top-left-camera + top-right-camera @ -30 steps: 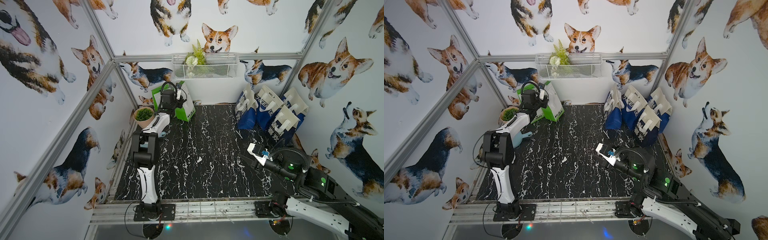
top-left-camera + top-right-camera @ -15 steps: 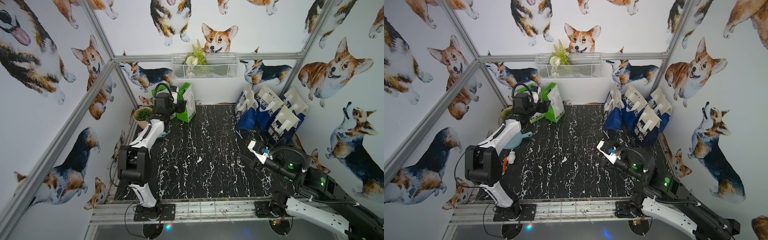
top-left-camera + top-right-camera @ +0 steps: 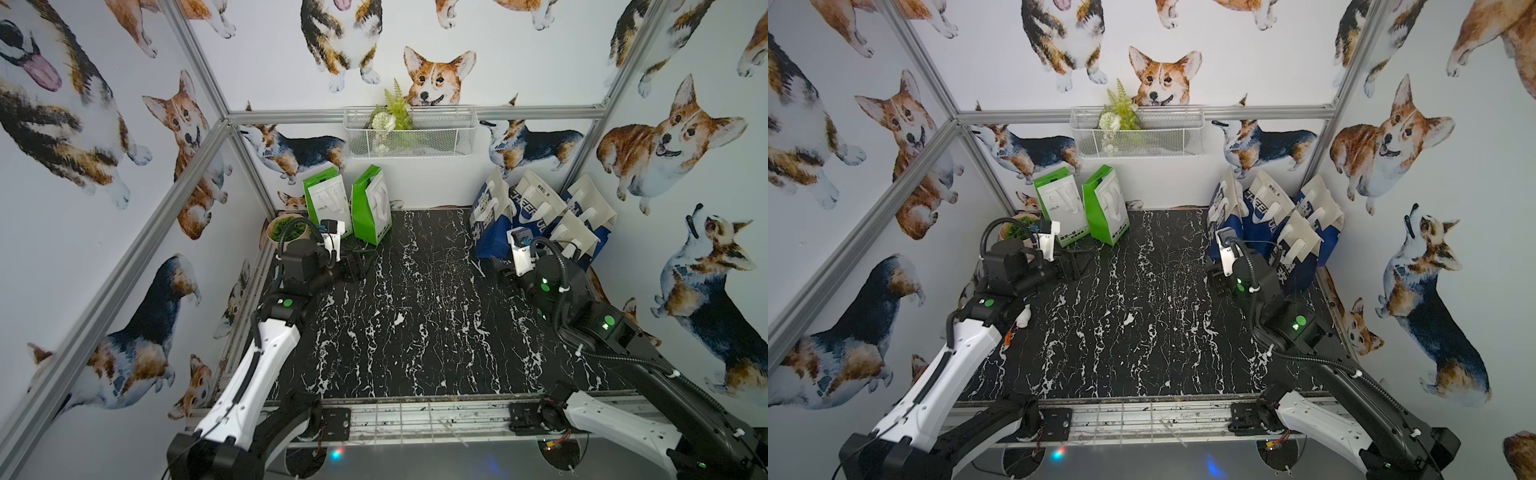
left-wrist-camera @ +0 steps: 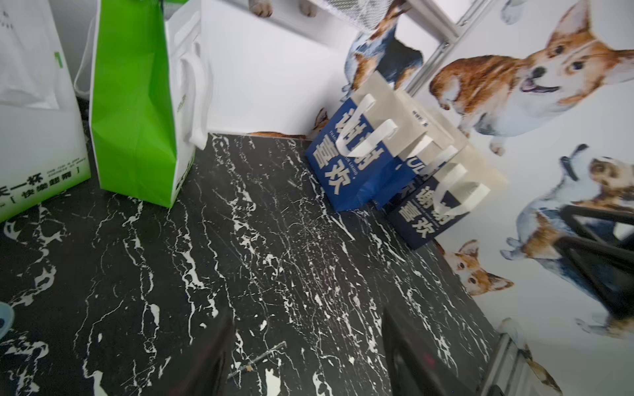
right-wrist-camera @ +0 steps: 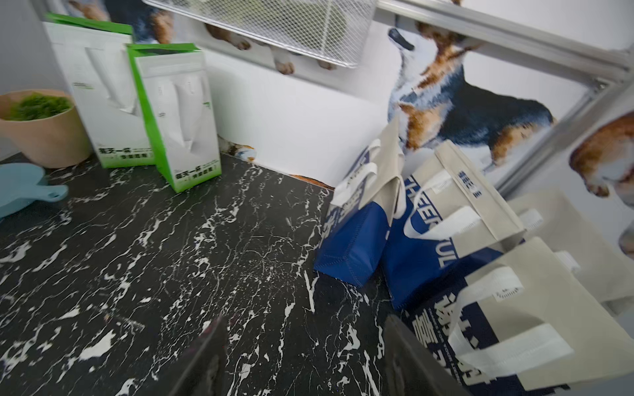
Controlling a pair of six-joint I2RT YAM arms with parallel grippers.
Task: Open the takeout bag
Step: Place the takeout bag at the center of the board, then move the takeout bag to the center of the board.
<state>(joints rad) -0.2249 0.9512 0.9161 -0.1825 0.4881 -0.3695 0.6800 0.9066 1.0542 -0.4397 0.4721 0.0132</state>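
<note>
blue bags (image 3: 540, 220): right of centre in both top views, shut, leaning together; hooking one handle could topple the row
green bags (image 3: 371, 208): upper centre-left, upright, shut; target bag unclear; light, a one-sided push may tip one
left gripper (image 4: 305, 329): fingers wide, empty; backed off the green bags since earlier
right gripper (image 5: 302, 325): fingers wide, empty; nearer the blue bags than before; both were narrower

Top views: high above the grey metal rail (image 3: 415, 419) behind both jaws, looking down and forward; both hold the whole black white-veined marble surface (image 3: 415, 332).
Left wrist: low, close behind the left jaws, facing the blue-and-beige fabric bags (image 4: 356, 171) well ahead.
Right wrist: low behind the right jaws, those bags just beside them.
Shared: both wrist views catch the green-and-white paper bags (image 5: 178, 113).
</note>
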